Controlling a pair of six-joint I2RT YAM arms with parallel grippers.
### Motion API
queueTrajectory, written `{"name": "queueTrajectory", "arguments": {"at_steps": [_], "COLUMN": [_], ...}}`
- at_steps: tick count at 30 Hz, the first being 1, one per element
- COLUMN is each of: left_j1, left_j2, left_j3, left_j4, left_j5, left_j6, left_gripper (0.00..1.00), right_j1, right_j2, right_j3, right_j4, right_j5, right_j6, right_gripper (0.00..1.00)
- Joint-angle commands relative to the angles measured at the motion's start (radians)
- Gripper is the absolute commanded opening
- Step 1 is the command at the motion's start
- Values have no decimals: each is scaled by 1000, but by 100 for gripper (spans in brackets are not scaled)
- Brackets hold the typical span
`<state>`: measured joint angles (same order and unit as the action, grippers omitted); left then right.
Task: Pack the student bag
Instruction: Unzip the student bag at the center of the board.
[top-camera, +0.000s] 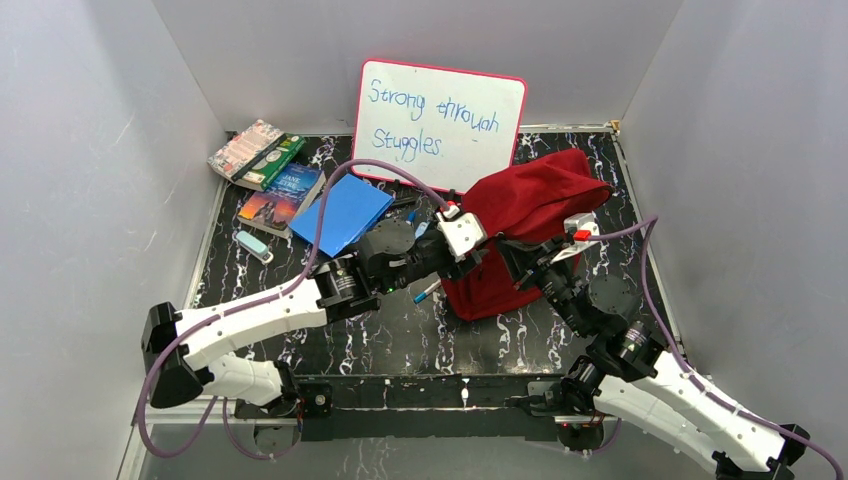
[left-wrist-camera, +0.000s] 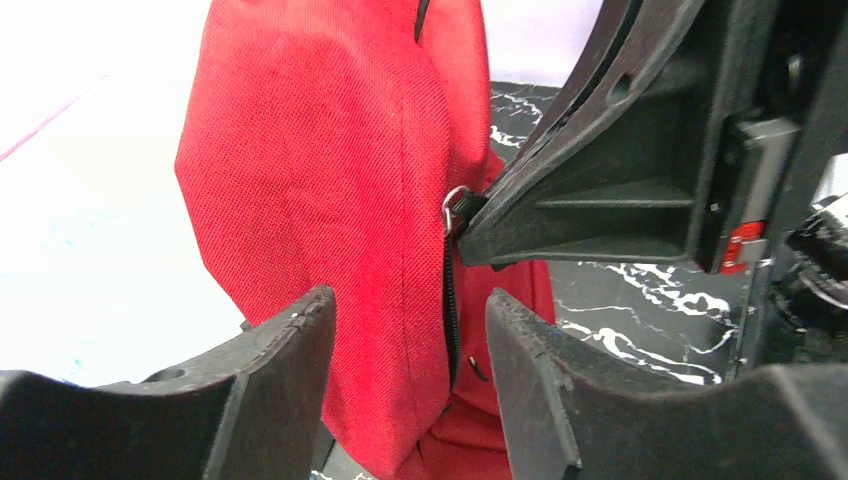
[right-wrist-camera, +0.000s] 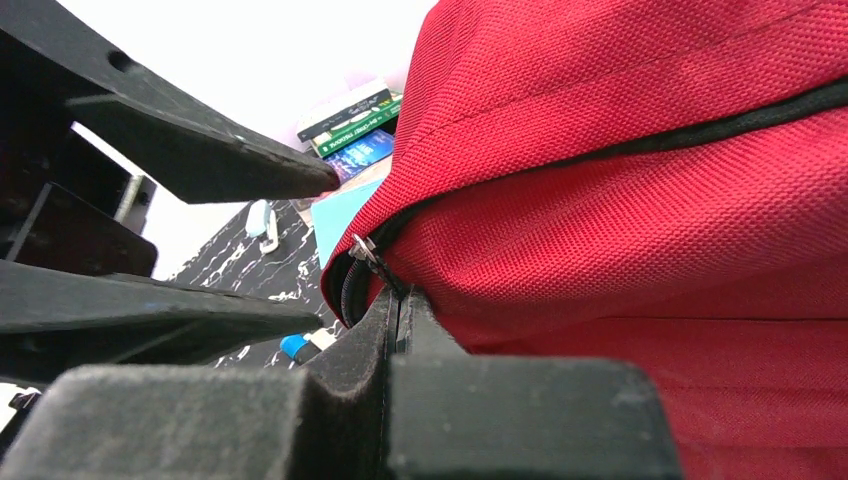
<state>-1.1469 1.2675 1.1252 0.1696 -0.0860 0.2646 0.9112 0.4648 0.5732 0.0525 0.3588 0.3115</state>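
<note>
The student bag (top-camera: 535, 205), a soft red backpack, stands at the table's middle right with its black zipper (left-wrist-camera: 450, 300) partly undone. My right gripper (right-wrist-camera: 398, 300) is shut on the metal zipper pull (right-wrist-camera: 366, 250) at the bag's front edge; in the top view it (top-camera: 525, 258) is pressed against the bag. My left gripper (left-wrist-camera: 410, 298) stands open, its two fingers on either side of the red fabric fold beside the zipper. I cannot tell whether they touch the cloth. From above, the left gripper (top-camera: 482, 248) meets the bag's left side.
A whiteboard (top-camera: 440, 120) leans on the back wall behind the bag. At the back left lie stacked books (top-camera: 262, 155), a blue notebook (top-camera: 340, 212) and a pale blue eraser-like item (top-camera: 254, 245). Pens (top-camera: 428, 290) lie under the left arm.
</note>
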Motion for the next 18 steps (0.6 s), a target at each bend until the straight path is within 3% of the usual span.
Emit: {"name": "queueTrajectory", "arguments": {"at_steps": [1, 6, 15, 18], "left_j1": [-2, -2, -2, -2], "left_j2": [21, 33, 38, 38], "left_j3": [29, 29, 40, 48], "left_j4": [21, 10, 11, 13], "left_j5": [-54, -29, -59, -60], "left_j6": [48, 40, 27, 28], "left_gripper": [51, 42, 0, 0], "right_j1": [0, 1, 1, 1], "right_j2": [-15, -19, -27, -27], "right_j3": [42, 50, 63, 77], "right_j4": [28, 17, 5, -5], "right_j5": [17, 22, 28, 36], "right_j6": [3, 4, -10, -27], "right_gripper": [0, 0, 0, 0]}}
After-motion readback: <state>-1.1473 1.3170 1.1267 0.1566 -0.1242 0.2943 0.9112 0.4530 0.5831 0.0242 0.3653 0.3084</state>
